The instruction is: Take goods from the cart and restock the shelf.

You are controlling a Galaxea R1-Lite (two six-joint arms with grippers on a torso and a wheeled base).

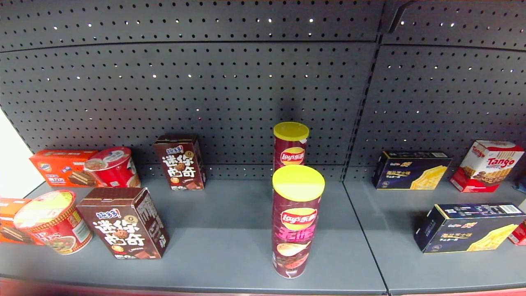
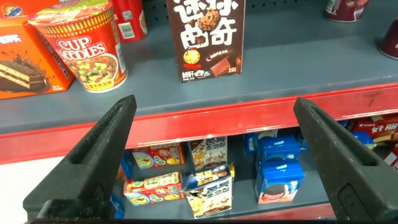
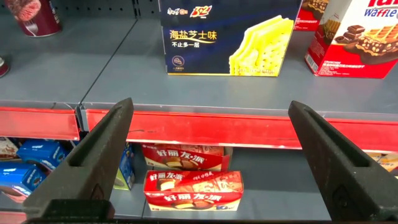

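- Holding nothing, the left gripper (image 2: 214, 106) hangs before the red front edge of the grey metal shelf (image 1: 230, 222), jaws spread wide.
- The right gripper (image 3: 210, 107) hangs farther right along that edge, jaws also wide and empty.
- Stocked goods: a tall maroon chip canister with yellow lid (image 1: 296, 222) near centre, its twin canister (image 1: 290, 146) behind it; brown cookie cartons (image 1: 125, 222) and red noodle cups (image 1: 53, 222) at left; dark blue cracker boxes (image 1: 466, 228) at right.
- Status: judged partly complete. Bare shelf separates the product columns, and with neither gripper loaded, the next item must be fetched from the cart.
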